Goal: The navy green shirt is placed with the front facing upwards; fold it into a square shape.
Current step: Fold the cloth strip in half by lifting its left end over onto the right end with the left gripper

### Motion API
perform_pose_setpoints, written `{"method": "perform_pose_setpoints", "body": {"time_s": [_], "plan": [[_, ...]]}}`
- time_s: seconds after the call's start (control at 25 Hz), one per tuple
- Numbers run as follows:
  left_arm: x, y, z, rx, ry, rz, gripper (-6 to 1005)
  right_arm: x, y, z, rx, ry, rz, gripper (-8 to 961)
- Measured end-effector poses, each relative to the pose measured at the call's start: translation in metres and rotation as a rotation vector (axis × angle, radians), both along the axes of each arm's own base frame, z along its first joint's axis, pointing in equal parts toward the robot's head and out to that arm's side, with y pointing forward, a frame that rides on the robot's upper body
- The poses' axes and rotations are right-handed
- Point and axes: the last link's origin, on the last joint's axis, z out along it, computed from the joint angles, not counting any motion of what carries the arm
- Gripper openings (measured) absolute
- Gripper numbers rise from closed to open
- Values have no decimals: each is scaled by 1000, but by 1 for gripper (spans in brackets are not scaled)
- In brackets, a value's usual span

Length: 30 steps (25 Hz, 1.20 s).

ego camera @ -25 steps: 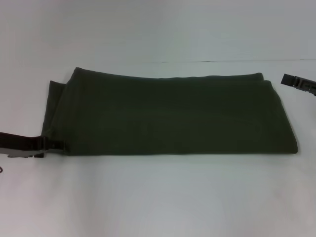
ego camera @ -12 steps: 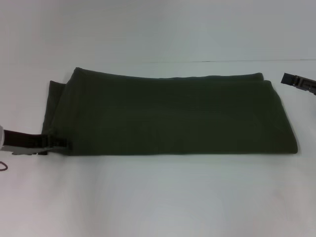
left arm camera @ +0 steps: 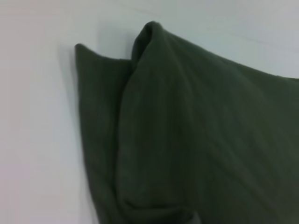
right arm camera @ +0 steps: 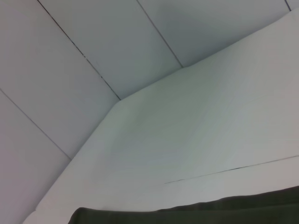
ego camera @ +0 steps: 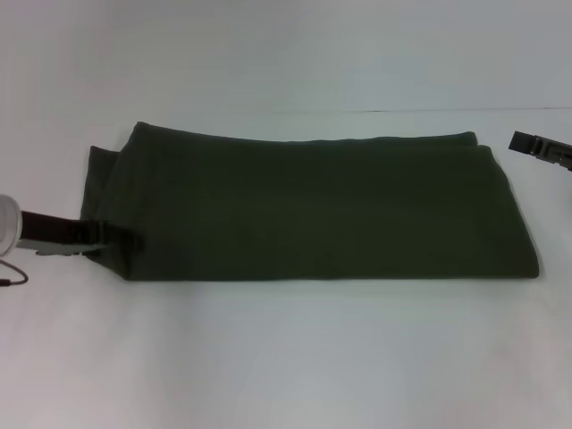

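The navy green shirt (ego camera: 313,210) lies folded into a long dark green band across the table, plain side up, with no lettering showing. At its left end a lower layer sticks out beyond the top fold, also seen in the left wrist view (left arm camera: 187,140). My left gripper (ego camera: 125,239) reaches in from the left and overlaps the shirt's front left corner. My right gripper (ego camera: 539,147) hovers off the shirt's far right corner, apart from the cloth. The right wrist view shows only a strip of the shirt's edge (right arm camera: 196,212).
The white table (ego camera: 286,357) extends in front of and behind the shirt. A thin seam line (ego camera: 402,111) runs across the table behind the shirt. A thin cable loop (ego camera: 13,275) hangs under the left arm.
My left gripper has moved right and away from me, a little further over the shirt's front left corner. That corner has been drawn inward; the rest of the shirt and the right gripper have not visibly moved.
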Motion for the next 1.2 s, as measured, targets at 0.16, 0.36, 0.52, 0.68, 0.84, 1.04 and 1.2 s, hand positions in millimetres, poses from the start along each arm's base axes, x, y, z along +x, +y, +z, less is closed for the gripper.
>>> {"method": "perform_pose_setpoints", "body": {"time_s": [0.16,0.36,0.52,0.68,0.84,1.04,1.2], "plan": [[3,2,-1,0,2,-13,847,1,0,0,3,-1,-4,908],[-4,-4,0,-8,3,9,847,2,-1,0,5,-2,-8,908],[-9,-11,2,-18,-2,27,848,2,-1,0,5,-2,-8,908],[-12,-15,4,-24,-3,39,848,1,0,0,5,-3,-6,907],[-15,-18,5,-26,1,50,847,1,0,0,4,-4,-4,907],[-19,-20,5,-31,21,61,846,1,0,0,4,-4,-4,907],[-20,-20,5,-32,23,63,845,1,0,0,4,-3,-3,907]]}}
